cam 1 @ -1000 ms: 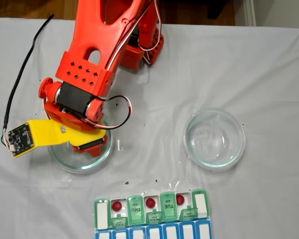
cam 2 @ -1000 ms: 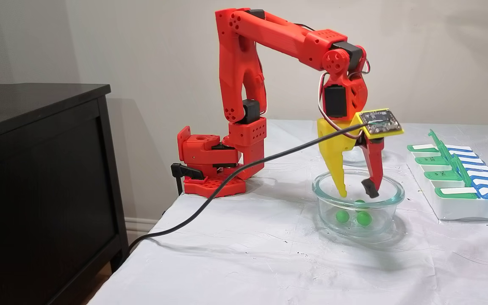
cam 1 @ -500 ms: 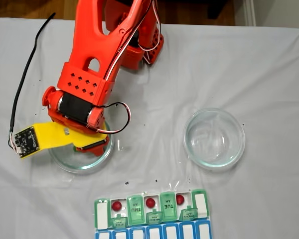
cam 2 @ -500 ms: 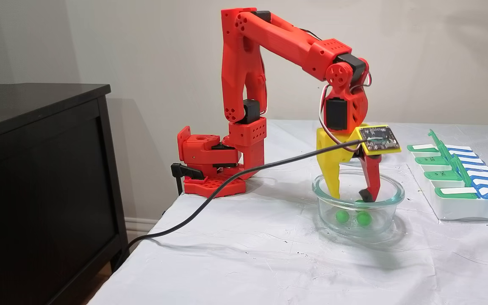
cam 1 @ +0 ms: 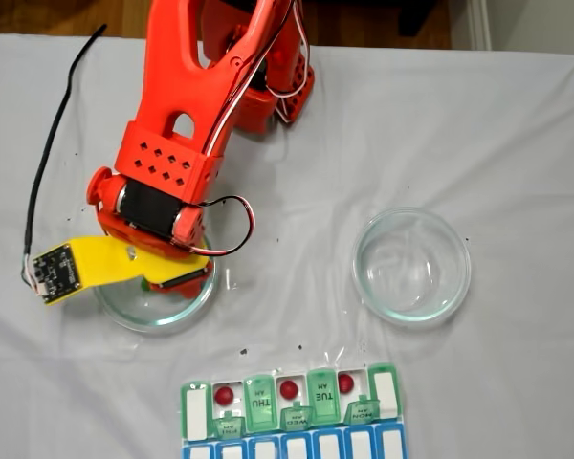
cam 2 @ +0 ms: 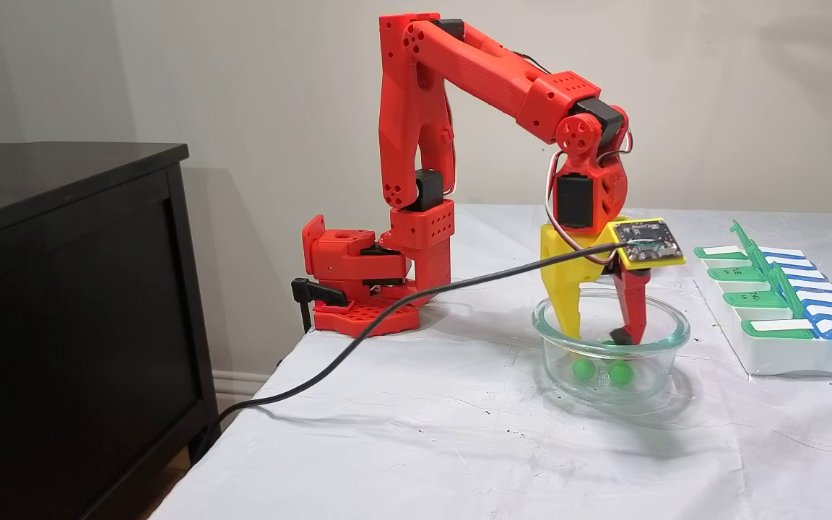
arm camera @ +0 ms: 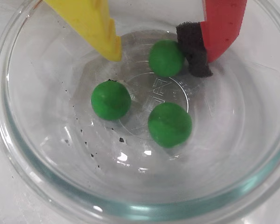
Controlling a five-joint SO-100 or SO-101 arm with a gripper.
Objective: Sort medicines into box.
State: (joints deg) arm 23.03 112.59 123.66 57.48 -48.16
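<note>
The two-finger gripper (arm camera: pixel 161 53), one yellow plastic finger (arm camera: pixel 95 25) and one red finger with a black foam pad (arm camera: pixel 195 51), reaches down into a round clear glass dish (arm camera: pixel 32 182) with its jaws spread moderately wide. One small glossy green ball (arm camera: pixel 165 58) sits between the tips, touching the foam pad, clear of the yellow tip. Two more green balls (arm camera: pixel 111 100) lie on the dish floor nearby. Three dark red balls (cam 1: pixel 288 389) rest in open compartments of the flat weekly pill organiser (cam 1: pixel 292 413), well apart from the dish.
</note>
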